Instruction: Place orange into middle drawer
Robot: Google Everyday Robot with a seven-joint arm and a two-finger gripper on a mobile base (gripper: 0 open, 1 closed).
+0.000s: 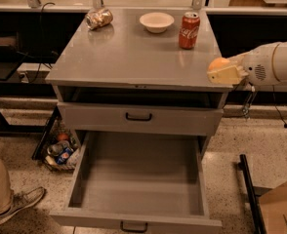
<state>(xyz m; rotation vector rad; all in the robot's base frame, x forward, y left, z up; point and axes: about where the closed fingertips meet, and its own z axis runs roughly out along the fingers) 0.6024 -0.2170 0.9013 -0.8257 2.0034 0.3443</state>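
Observation:
The orange (pixel 218 63) is a small round fruit held in my gripper (pixel 222 71), whose cream fingers are shut on it. The gripper is over the cabinet top's right front corner, coming in from the right on a white arm (pixel 275 63). The middle drawer (pixel 138 177), a wide deep grey drawer with a small black handle, is pulled fully open below and has nothing in it. The upper grey drawer front (pixel 138 117) is shut above it.
On the grey cabinet top (pixel 129 52) stand a red cola can (pixel 189 30), a white bowl (pixel 156 21) and a can lying on its side at the back. A wire basket of rubbish (pixel 60 147) sits left of the cabinet. A person's leg and shoe (pixel 4 199) are at lower left.

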